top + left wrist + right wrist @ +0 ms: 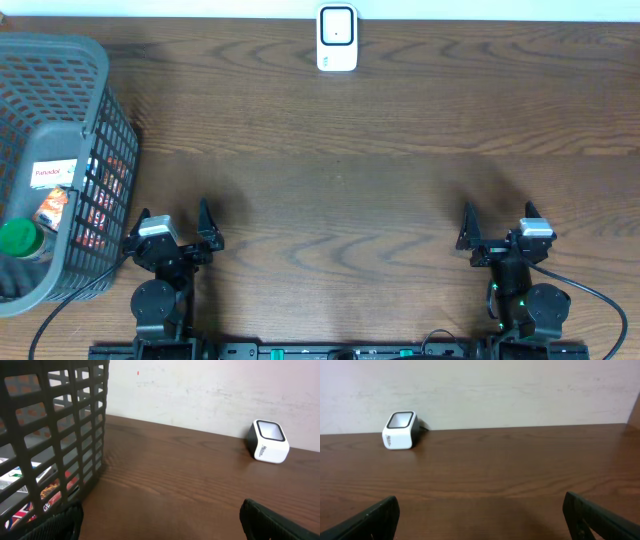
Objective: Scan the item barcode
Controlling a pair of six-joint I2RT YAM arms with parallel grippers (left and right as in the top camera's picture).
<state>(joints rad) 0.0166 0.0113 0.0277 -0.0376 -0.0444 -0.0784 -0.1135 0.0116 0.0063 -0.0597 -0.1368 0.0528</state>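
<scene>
Idle: left gripper (175, 216), right gripper (498, 216) splayed empty | basket (105, 120), left edge of tabletop (340, 190): packets (52, 207) likely light, crinkly; pinch an edge

Open wood table (330, 190) runs unobstructed to the scanner (337, 38); the basket (112, 185) walls off the left side.

Scanner (337, 38): top centre of the overhead frame, on the table (330, 150). Basket (108, 130): along the left edge, with packets (52, 175) and a bottle (18, 238) inside. Left gripper (175, 218): lower left, just right of the basket. Right gripper (498, 222): lower right.
</scene>
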